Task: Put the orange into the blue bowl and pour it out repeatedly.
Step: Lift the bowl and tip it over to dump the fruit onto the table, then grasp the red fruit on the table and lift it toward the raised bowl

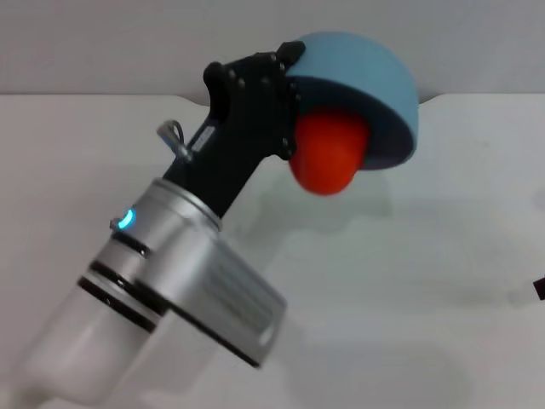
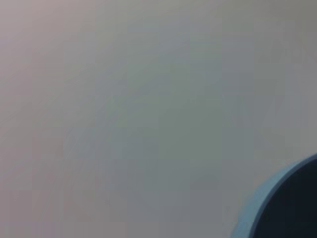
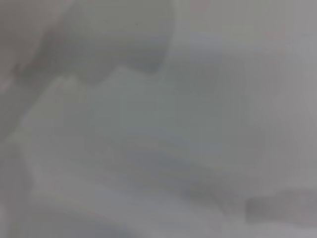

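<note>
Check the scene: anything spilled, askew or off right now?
Only the pour itself: the left gripper holds the blue bowl tipped nearly upside down above the table, the orange halfway out past its rim. Nothing looks damaged.

Bare test bench, plain white table [image 1: 443, 256], blank wall [image 1: 102, 43]

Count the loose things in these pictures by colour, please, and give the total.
Blue: 1, the blue bowl, tipped over in the left claw
Red-orange: 1, the orange, at the bowl's mouth
Total: 2
</note>
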`<action>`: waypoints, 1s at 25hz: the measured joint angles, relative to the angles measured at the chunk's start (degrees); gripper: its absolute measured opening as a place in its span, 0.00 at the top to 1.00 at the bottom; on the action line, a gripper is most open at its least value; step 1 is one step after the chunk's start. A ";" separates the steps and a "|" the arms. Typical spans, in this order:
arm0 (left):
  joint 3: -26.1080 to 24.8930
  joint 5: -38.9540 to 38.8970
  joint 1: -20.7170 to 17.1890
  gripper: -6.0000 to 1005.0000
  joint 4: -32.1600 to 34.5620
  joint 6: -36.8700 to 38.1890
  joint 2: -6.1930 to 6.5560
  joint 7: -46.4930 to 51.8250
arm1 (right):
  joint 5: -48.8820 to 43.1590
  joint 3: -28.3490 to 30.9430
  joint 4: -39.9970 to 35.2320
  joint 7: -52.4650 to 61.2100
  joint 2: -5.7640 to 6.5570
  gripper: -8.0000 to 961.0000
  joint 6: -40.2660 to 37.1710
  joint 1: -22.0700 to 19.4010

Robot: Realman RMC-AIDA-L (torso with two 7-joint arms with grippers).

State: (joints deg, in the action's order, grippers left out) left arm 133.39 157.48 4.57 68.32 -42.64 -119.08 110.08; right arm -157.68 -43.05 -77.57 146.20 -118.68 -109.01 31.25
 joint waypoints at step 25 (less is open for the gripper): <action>-38.05 -52.33 2.48 1.00 22.36 71.28 1.18 3.77 | 8.79 -11.24 0.41 -1.19 -0.18 0.45 2.94 1.06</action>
State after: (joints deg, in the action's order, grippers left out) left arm 95.35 105.15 7.05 90.69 28.65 -117.90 113.84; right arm -148.89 -54.29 -77.16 145.01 -118.86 -106.07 32.31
